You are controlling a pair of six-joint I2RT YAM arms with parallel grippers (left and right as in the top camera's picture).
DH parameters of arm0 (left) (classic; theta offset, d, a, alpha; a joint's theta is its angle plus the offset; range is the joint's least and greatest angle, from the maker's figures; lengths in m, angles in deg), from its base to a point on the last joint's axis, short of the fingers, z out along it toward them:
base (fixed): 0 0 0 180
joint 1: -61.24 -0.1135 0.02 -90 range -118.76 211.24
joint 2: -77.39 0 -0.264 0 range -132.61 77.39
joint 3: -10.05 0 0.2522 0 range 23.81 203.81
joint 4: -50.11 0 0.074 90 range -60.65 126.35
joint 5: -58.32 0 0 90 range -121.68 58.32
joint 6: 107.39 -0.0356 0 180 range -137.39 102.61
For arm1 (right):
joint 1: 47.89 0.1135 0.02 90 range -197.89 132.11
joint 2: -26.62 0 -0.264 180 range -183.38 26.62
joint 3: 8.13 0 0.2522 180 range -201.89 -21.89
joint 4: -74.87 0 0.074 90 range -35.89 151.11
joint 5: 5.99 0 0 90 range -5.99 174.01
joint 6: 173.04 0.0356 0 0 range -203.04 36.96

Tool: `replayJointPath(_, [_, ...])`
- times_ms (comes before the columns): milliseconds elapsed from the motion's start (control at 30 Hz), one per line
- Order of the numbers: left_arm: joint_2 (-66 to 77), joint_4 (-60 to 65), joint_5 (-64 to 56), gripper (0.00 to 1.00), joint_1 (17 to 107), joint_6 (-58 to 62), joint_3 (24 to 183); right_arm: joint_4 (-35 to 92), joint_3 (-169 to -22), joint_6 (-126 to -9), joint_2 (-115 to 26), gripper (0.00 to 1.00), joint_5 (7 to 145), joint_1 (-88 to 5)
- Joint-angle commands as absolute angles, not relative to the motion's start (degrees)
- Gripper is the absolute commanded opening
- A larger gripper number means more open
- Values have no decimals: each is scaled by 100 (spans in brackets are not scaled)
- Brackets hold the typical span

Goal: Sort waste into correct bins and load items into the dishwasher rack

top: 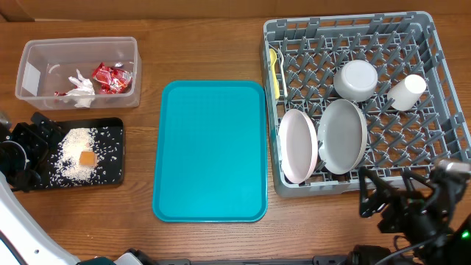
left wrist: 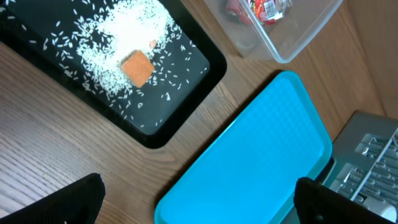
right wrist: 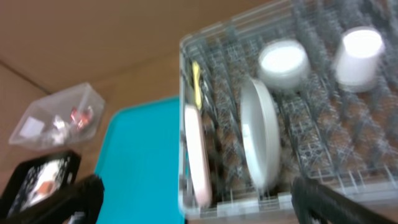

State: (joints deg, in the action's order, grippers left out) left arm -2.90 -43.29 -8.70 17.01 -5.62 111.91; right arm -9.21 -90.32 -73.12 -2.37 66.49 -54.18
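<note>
Sorting apparently complete. Left gripper (top: 33,151), jaws spread, empty, beside black tray (top: 114,158) holding rice grains (top: 77,168) and orange cube (top: 87,157); clear tub (top: 29,55) holds red wrapper (top: 110,77) and napkin (top: 79,88); dishwasher rack (top: 441,88) carries white plate (top: 298,146), grey plate (top: 342,136), bowl (top: 356,79), cup (top: 407,92). Right gripper (top: 379,202) released, empty. Retreat should lift clear of tray and rack rims.

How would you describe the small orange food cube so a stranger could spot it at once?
Left of the big teal plastic serving tray lies a shallow black rectangular tray. In it loose white rice grains are heaped, and the small orange food cube sits on that heap. It is the largest solid, coloured piece among white grains.
</note>
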Motion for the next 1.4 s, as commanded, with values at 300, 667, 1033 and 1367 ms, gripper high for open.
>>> replayJointPath(300, [-283, -4329, -811, 100, 1754, -691, 11160, 2241, -5067, -7771, 2047, 100, 6137, -4790])
replayJointPath(667, [-283, -4329, -811, 100, 1754, -691, 11160, 5203, -2940, -7706, 2646, 100, 6253, -4569])
replayJointPath(1033, [-283, -4329, -811, 100, 1754, -691, 11160, 5789, -2586, -7299, 2646, 100, 7803, -4565])
replayJointPath(1367, [-283, -4329, -813, 100, 1754, -693, 11160, 5730, -2232, -7426, 2648, 100, 7893, -4569])
